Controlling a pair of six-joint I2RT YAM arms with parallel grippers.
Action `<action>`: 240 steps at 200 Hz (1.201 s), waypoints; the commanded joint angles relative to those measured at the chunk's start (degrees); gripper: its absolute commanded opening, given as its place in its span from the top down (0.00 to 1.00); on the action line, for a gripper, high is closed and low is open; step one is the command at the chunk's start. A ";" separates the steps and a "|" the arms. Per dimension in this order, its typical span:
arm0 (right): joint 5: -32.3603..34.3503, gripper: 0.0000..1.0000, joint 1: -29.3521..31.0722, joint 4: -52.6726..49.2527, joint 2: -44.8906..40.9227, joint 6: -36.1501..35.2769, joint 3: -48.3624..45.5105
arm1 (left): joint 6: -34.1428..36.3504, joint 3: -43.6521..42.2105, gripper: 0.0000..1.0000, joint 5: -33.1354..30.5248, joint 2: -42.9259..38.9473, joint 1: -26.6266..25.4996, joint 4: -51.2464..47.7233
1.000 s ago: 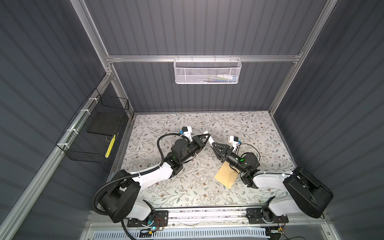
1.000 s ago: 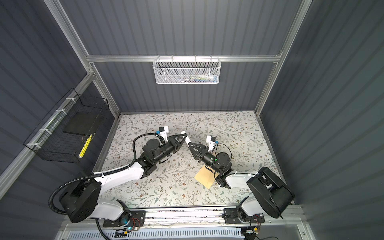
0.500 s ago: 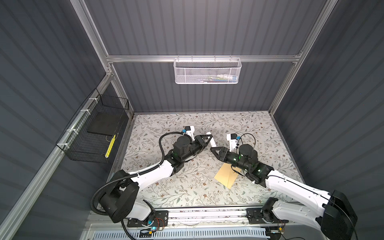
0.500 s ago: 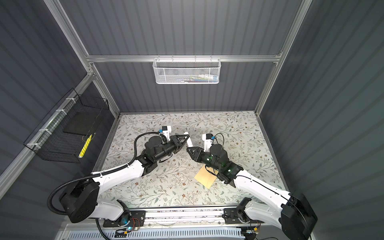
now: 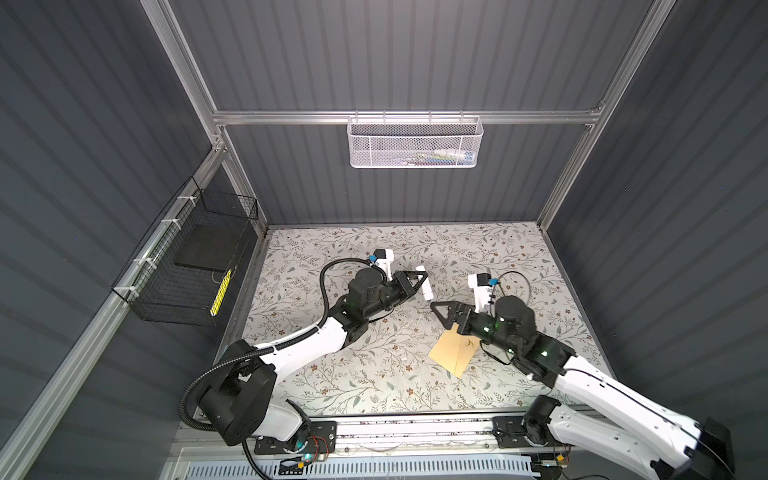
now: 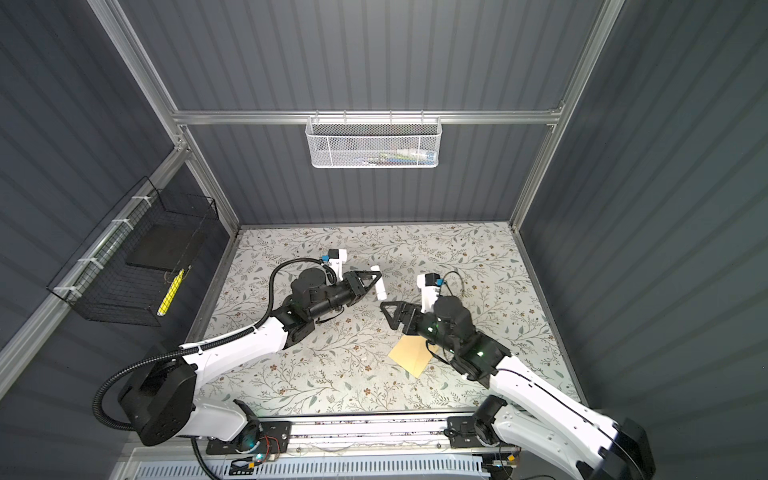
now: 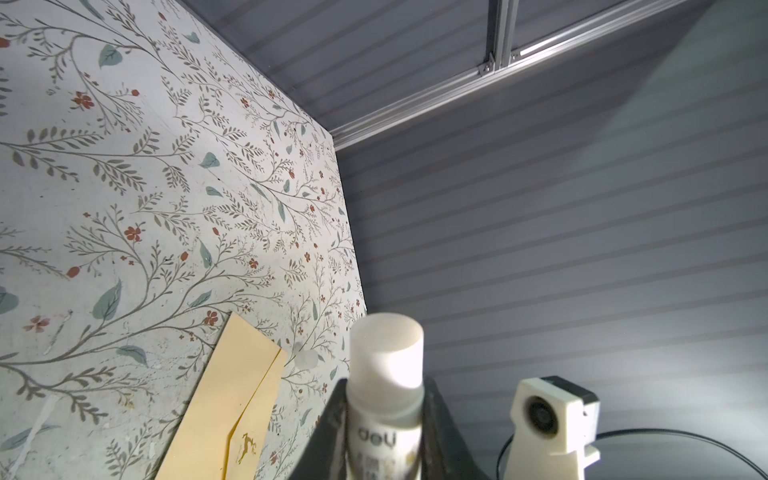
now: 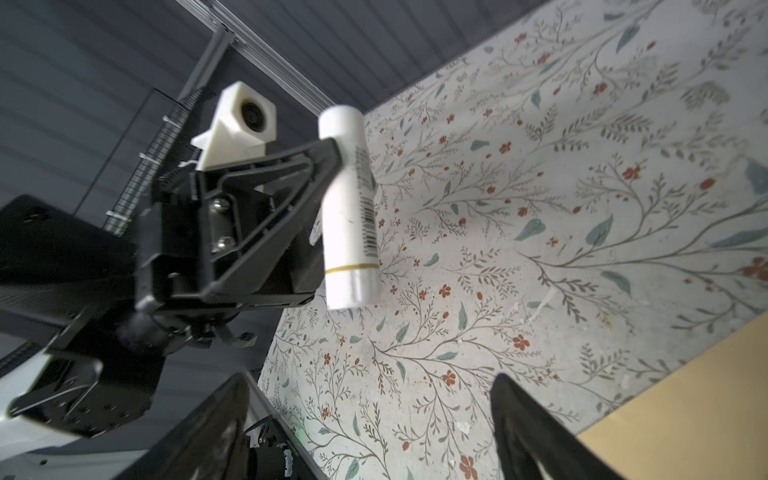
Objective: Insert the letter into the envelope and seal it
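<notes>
The tan envelope (image 5: 453, 353) (image 6: 409, 353) lies flat on the flowered table, flap folded down, and also shows in the left wrist view (image 7: 224, 407) and the right wrist view (image 8: 685, 411). The letter is out of view. My left gripper (image 5: 419, 279) (image 6: 374, 279) (image 7: 384, 415) is shut on a white glue stick (image 5: 426, 286) (image 6: 379, 286) (image 7: 386, 365) (image 8: 349, 216), held above the table's middle. My right gripper (image 5: 441, 318) (image 6: 388, 313) (image 8: 370, 395) stands open and empty, a little in front of the stick, above the envelope's far edge.
A white mesh basket (image 5: 415, 143) hangs on the back wall. A black wire basket (image 5: 195, 266) hangs on the left wall. The right arm covers part of the envelope's right side in both top views.
My right gripper, earlier shut at the glue stick's end, has opened and drawn back toward the front right. My left gripper keeps hold of the stick and has barely moved.
</notes>
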 commanded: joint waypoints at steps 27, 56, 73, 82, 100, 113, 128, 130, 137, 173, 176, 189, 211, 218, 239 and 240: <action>-11.70 0.01 -11.75 -16.63 -12.72 3.42 4.83 | 31.74 8.73 1.00 9.31 -4.17 0.21 -18.95; -22.00 0.01 -16.67 -20.98 -10.78 3.32 10.21 | 45.85 12.41 1.00 9.99 -4.81 -0.09 -29.63; -25.61 0.01 -18.06 -21.43 -8.68 2.77 12.00 | 52.33 12.28 1.00 9.82 -6.13 -0.55 -32.29; -26.65 0.01 -18.45 -23.51 -7.36 2.00 12.91 | 55.36 12.03 1.00 9.66 -6.86 -0.92 -33.41; -28.99 0.01 -18.48 -23.12 -4.56 0.72 13.84 | 60.56 12.33 1.00 9.97 -7.50 -1.85 -35.71; -30.56 0.02 -18.37 -22.07 -2.61 0.09 13.86 | 63.87 13.12 1.00 10.56 -7.55 -2.88 -37.84; -32.04 0.05 -18.38 -19.87 0.03 -0.11 13.67 | 67.38 13.98 0.99 11.18 -7.42 -4.38 -39.56; -32.13 0.05 -18.30 -19.68 0.37 -0.11 13.62 | 67.84 14.10 0.99 11.25 -7.39 -4.66 -39.78; -32.60 0.06 -18.21 -18.76 1.39 -0.07 13.46 | 69.25 14.61 0.98 11.42 -7.14 -5.33 -40.63; -32.52 0.11 -16.06 -13.53 4.23 1.27 12.28 | 73.67 17.49 0.97 10.90 -4.68 -8.29 -45.19; -32.49 0.12 -15.96 -13.53 4.47 1.28 12.26 | 73.95 17.56 0.97 10.73 -4.53 -8.53 -45.43; -32.63 0.15 -15.12 -13.17 5.41 1.37 12.26 | 74.37 18.00 0.97 9.87 -3.91 -9.11 -45.86; -31.85 0.19 -14.06 -13.62 5.74 1.25 11.94 | 74.70 18.28 0.97 9.47 -3.38 -9.15 -45.84; -31.84 0.21 -13.91 -13.38 5.65 1.61 11.55 | 74.64 18.28 0.97 9.21 -3.33 -9.22 -45.66; -31.59 0.26 -13.09 -12.87 5.46 2.34 10.45 | 74.64 18.27 0.97 8.81 -3.16 -9.23 -45.20; -31.59 0.26 -13.09 -12.87 5.46 2.34 10.45 | 74.58 18.27 0.97 8.81 -3.16 -9.26 -45.21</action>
